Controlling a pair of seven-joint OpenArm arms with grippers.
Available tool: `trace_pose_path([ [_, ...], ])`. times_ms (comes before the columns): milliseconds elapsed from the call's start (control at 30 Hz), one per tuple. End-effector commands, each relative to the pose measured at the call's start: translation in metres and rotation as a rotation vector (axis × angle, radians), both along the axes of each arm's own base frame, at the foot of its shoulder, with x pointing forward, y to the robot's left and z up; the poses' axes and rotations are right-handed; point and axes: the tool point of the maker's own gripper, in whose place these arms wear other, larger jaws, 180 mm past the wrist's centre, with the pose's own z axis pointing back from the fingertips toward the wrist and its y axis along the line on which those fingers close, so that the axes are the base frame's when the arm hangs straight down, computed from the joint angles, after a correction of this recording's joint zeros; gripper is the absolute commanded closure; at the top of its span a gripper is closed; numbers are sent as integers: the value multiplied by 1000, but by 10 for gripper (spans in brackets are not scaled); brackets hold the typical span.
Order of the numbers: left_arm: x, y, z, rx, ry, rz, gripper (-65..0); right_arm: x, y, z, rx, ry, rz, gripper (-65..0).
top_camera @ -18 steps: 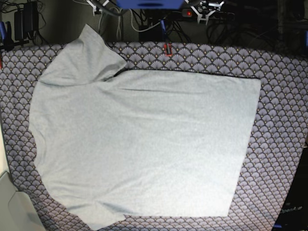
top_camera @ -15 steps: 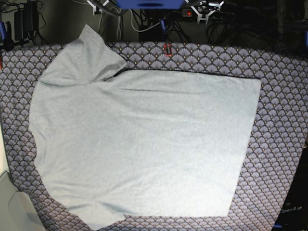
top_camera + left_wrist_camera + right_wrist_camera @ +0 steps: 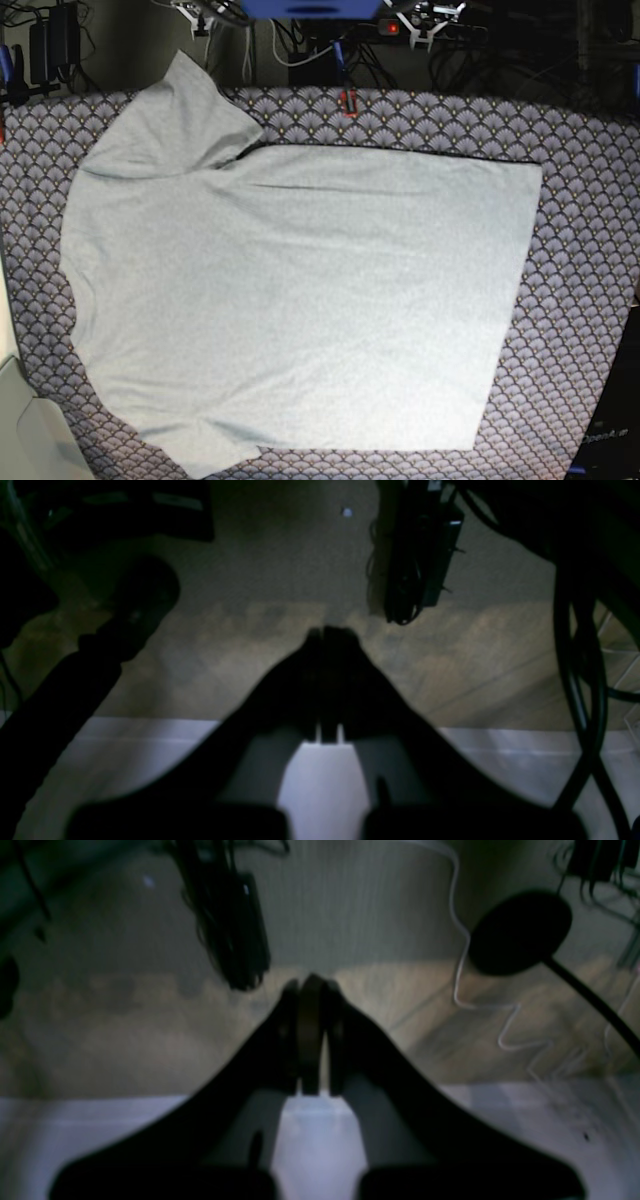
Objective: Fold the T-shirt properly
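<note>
In the base view the T-shirt lies spread flat and plain side up across the middle of the frame on the fan-patterned tablecloth; one sleeve reaches to the upper left, the other to the lower left edge, and the straight hem runs down the right side; no lettering shows on the shirt; faint writing at the lower right corner is too small to read; a small red item sits at the cloth's top edge, centre; cables and dark gear fill the top strip.

In the left wrist view the left gripper sits at centre, its dark fingers pressed together with nothing between them; floor and black cables lie beyond.

In the right wrist view the right gripper likewise has its fingers closed and empty; a white cable trails at the upper right.
</note>
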Motion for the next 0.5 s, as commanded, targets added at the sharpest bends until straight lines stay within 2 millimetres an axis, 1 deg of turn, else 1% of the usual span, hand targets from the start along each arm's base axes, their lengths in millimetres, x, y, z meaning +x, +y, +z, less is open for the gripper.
trace_pose_path([
  [0, -2, 1, 0, 0, 4, -5, -4, -2, 0, 0, 6, 8, -2, 0],
  [333, -3, 1, 0, 0, 6, -5, -4, 1, -1, 1, 6, 17, -6, 0],
  [400, -9, 1, 0, 0, 15, -5, -4, 0, -1, 1, 6, 19, -6, 0],
  [467, -11, 1, 0, 0, 18, -7, -3, 0, -1, 1, 6, 19, -6, 0],
])
